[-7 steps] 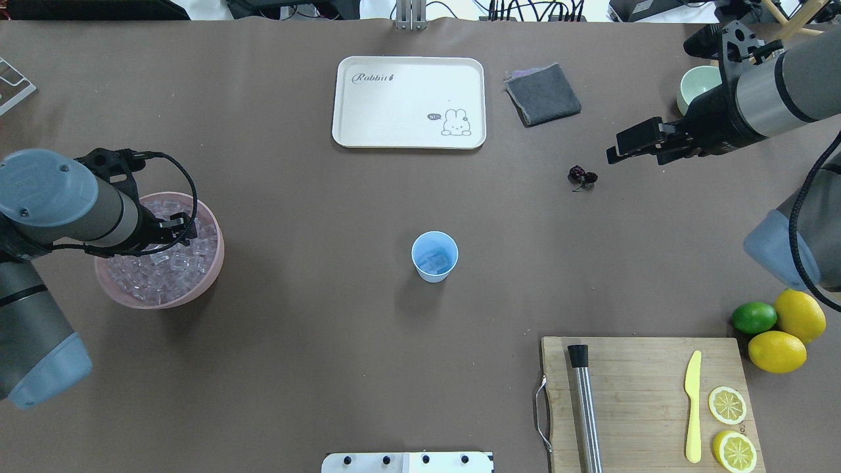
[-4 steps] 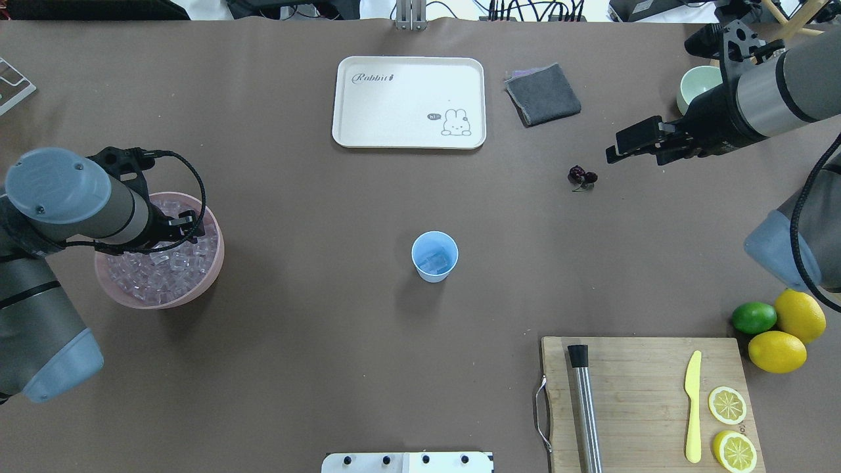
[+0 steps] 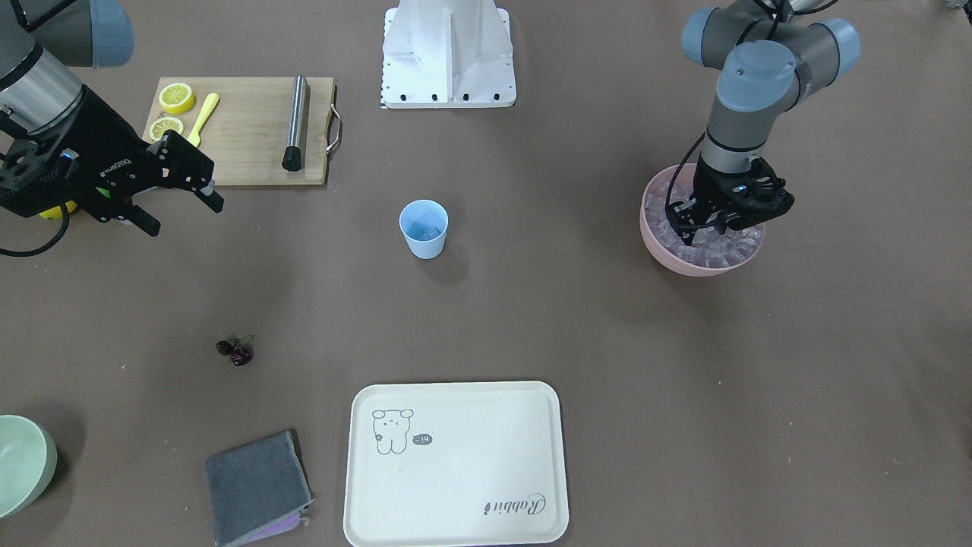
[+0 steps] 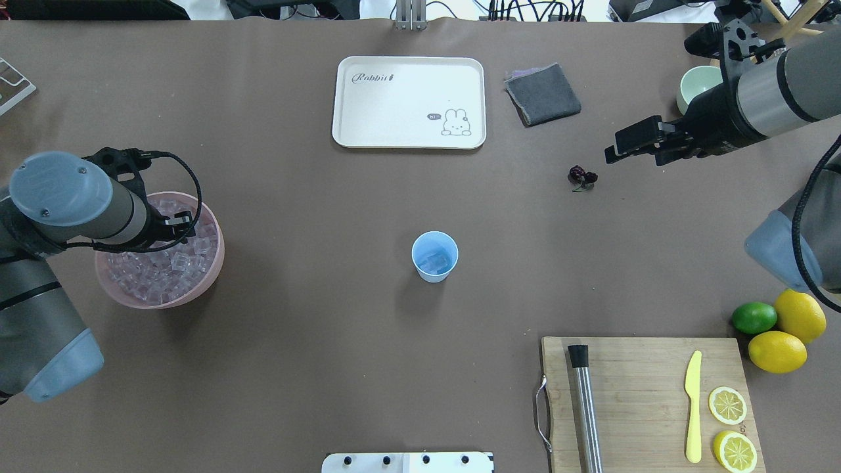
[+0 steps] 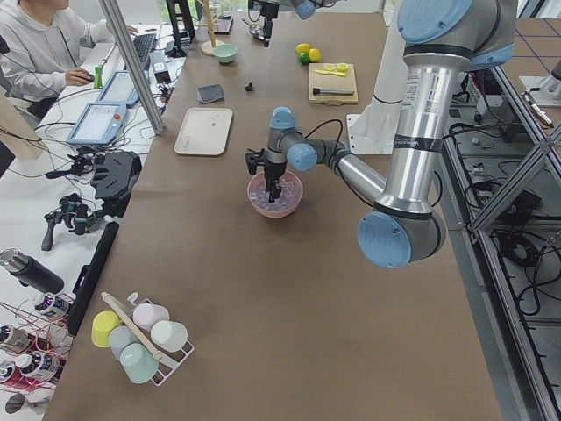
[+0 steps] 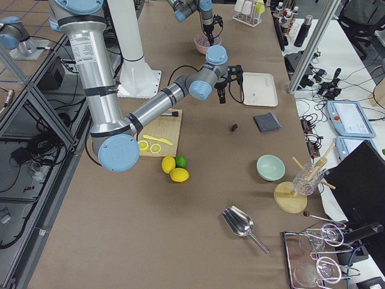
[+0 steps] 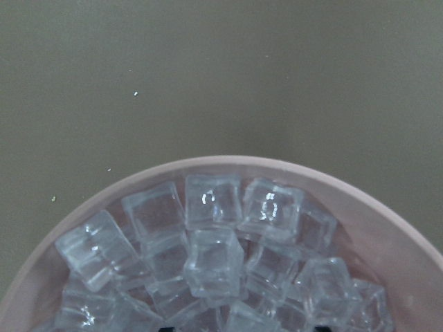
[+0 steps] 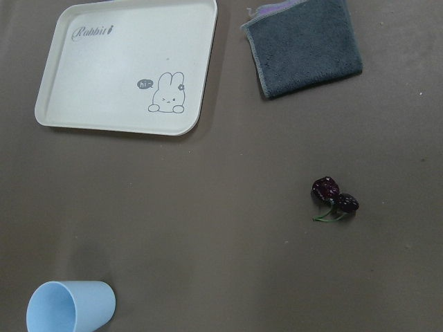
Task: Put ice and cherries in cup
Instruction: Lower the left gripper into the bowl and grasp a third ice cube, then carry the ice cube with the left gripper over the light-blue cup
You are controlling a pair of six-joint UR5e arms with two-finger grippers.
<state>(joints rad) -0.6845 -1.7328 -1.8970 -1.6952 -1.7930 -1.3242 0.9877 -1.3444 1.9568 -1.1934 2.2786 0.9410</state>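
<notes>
1. Upright at mid-table, well apart from everything else: the cup [image 4: 434, 256]. Seems to hold one glassy cube already, with no cherries inside.
2. Well to the left of it, heaped in the pink bowl [image 4: 213, 276]: the ice [image 4: 164, 272]. On the bare table to the right and somewhat farther off, well apart from the cup: the cherries [image 4: 582, 176], untouched and in the same spot as a second ago.
3. Down among the cubes toward the bowl's far side: the left gripper [image 3: 710, 228]. Fingers apart, going by two dark tips at the bottom edge of the wrist view, with one cube [image 7: 214, 266] between them. Not yet clamped on it, as far as can be judged.
4. Changed in the last second: only the left arm. Has shifted a little to the right over the bowl, drawing the gripper in beneath the wrist. Points to another ice pick in hand, with the closing squeeze next.
5. Hanging above the table just right of the cherries, fingers wide apart and empty: the right gripper [image 4: 612, 150]. Has barely stirred, and looks poised for the cherries after the ice.
6. Farther out: a white tray [image 4: 368, 125] and a grey cloth [image 4: 543, 94] at the far side, and a cutting board [image 4: 637, 394] at near right.
</notes>
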